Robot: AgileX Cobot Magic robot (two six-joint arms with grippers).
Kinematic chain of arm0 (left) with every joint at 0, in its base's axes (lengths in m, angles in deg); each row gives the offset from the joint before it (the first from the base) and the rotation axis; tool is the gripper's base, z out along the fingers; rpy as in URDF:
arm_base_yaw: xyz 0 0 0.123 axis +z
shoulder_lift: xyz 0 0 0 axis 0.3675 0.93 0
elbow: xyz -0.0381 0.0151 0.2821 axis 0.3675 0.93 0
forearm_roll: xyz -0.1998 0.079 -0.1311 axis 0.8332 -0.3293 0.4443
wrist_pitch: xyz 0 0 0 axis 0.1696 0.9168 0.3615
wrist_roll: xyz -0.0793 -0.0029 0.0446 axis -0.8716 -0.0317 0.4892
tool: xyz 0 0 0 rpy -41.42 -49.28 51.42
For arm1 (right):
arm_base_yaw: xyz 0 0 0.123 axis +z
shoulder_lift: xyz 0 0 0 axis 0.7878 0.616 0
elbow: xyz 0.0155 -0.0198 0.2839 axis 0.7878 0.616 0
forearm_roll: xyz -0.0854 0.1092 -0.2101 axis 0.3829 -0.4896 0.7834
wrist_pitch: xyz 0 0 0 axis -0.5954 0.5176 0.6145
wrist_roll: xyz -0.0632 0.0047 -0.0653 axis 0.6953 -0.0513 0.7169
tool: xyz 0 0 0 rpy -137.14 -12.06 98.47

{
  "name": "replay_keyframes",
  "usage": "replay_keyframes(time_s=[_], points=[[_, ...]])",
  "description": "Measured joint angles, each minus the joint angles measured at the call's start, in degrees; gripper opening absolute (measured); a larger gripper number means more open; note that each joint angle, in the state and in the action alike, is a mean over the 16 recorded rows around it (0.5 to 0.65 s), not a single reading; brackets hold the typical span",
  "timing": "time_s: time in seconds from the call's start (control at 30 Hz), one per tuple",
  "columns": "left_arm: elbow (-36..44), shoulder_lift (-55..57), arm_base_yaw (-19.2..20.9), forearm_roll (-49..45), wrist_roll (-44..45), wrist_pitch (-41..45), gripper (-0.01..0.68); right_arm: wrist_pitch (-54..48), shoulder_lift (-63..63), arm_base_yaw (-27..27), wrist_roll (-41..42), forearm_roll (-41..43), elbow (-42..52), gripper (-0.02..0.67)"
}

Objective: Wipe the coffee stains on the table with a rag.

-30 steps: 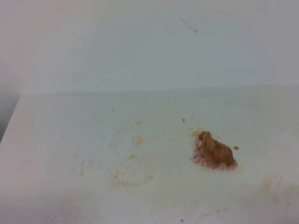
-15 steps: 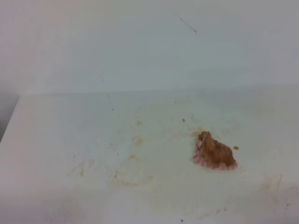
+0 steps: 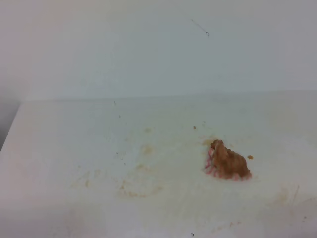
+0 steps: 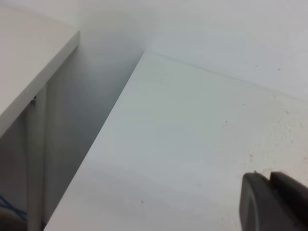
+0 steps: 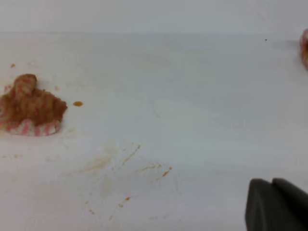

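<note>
Nearest the cameras, only the dark tips of the two grippers are seen at the bottom right of each wrist view: the right gripper (image 5: 272,204) is closed with its fingers pressed together and nothing between them, and the left gripper (image 4: 269,202) shows its fingers close together with only a thin seam, apparently empty, though whether it is fully closed cannot be told. Neither arm is seen in the exterior high view. Just beyond the right gripper, thin orange-brown streaks and specks are left on the white worktop (image 3: 59,148). Further out lies the rag (image 3: 228,162), a lumpy brown-soaked wad with pink-and-white edging, resting free on the worktop with a small orange drop just beside it. To its left, the coffee stains (image 3: 141,188) remain as pale tan smears and rings. The wiping is judged largely done, the rag having been set down, with faint residue outstanding. If more wiping is wanted, the rag would need to be regrasped and drawn across the remaining smears.
</note>
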Motion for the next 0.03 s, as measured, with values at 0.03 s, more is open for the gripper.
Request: replay_keyframes(time_s=[0.03], points=[[0.0, 0.0, 0.0, 0.0, 0.0, 0.0, -0.003, 0.0, 0.0, 0.0, 0.0, 0.0, 0.0, -0.002]])
